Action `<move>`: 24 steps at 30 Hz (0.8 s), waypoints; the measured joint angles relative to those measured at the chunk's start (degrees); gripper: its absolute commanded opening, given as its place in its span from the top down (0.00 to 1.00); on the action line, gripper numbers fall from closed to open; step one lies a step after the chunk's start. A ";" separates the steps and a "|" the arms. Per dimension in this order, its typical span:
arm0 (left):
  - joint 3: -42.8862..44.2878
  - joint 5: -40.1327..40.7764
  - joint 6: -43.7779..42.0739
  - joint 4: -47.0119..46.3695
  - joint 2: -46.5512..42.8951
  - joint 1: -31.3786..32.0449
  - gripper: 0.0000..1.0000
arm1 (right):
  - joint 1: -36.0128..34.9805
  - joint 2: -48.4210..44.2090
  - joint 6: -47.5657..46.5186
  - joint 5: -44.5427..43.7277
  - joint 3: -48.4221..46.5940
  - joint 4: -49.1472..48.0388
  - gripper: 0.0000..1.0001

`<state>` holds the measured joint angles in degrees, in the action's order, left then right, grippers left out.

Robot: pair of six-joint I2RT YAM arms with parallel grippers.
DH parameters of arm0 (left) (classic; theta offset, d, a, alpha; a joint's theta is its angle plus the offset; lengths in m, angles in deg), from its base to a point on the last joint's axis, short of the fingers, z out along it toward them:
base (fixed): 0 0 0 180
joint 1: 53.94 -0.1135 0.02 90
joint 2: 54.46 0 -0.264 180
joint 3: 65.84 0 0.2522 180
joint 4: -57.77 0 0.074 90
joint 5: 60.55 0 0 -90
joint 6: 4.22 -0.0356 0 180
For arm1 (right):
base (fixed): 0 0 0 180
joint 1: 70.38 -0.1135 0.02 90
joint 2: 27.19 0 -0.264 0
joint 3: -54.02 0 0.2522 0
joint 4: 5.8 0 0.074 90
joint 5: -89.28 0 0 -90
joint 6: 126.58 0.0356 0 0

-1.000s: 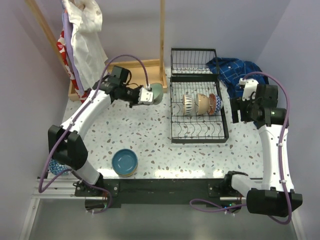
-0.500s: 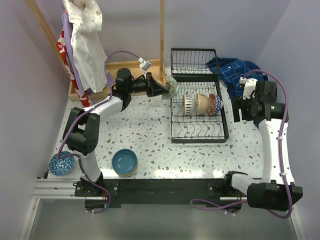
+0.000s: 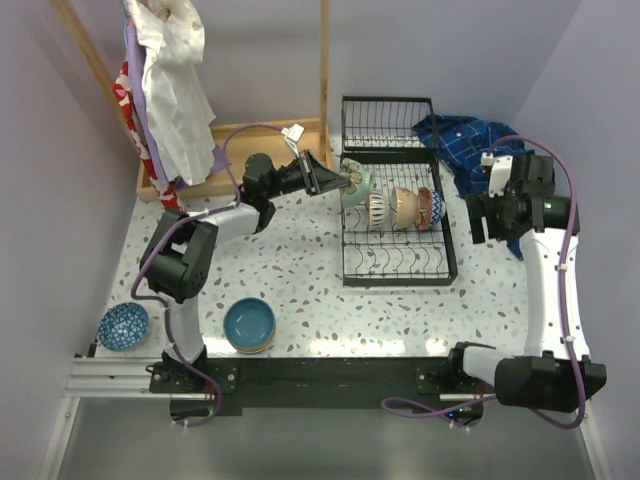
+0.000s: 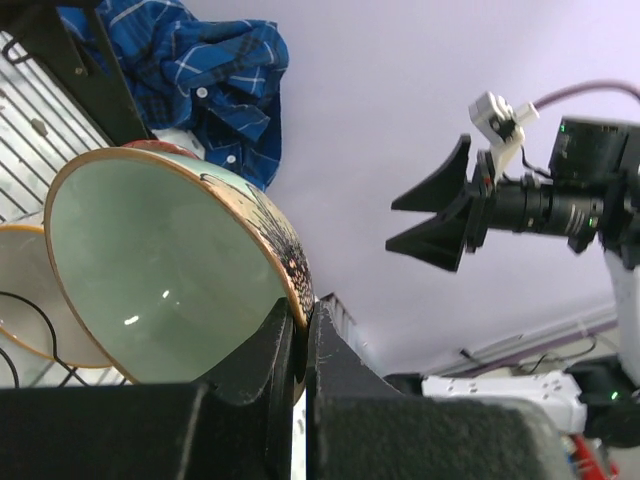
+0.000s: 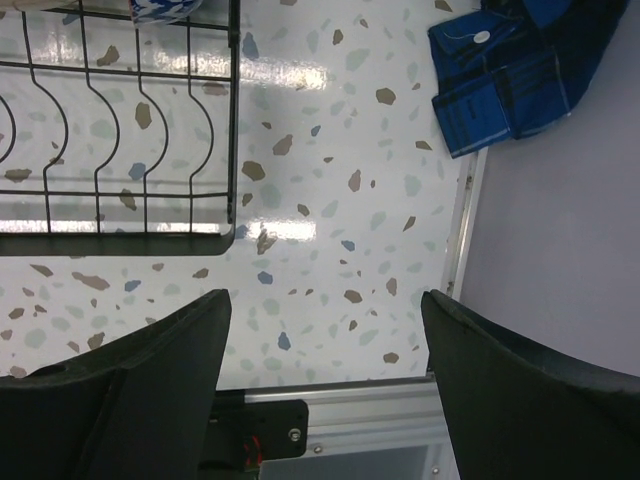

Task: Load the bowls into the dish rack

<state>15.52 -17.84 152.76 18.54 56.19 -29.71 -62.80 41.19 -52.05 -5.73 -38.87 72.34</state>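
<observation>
A speckled table (image 3: 300, 265) stands between lilac walls. The left pincer (image 3: 335, 180) is stretched out level and clamped on the rim of a pale green bowl (image 3: 356, 184), with one finger inside the rim and one outside. The bowl is tipped on its edge just past the fingertips, above the left end of the dish rack (image 3: 398, 262). A row of three bowls (image 3: 404, 207) stands on edge in the rack's prongs, just beyond the held bowl. Well behind this pincer, back toward the arm's base, a teal bowl (image 3: 249, 324) and a dark blue speckled bowl (image 3: 124, 326) sit on the table. The right pincer (image 5: 322, 320) hangs over bare table with its jaws spread wide and nothing between them. The rack lies just to its left and a blue plaid shirt (image 5: 520, 70) lies beyond it.
</observation>
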 measured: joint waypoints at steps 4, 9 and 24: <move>-0.11 3.06 4.98 -2.58 2.84 0.04 1.00 | 0.00 0.79 -0.02 -0.61 -1.29 1.42 0.19; -2.34 5.81 9.86 -5.46 5.77 0.04 1.00 | 0.00 2.34 -0.02 -1.62 -2.54 2.27 0.19; -7.78 9.81 17.49 -14.69 11.06 0.04 1.00 | 0.00 5.88 -0.02 -2.84 -3.56 2.97 0.19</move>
<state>7.73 -8.03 170.24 3.85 67.25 -29.67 -62.80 47.07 -52.07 -8.57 -42.43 75.32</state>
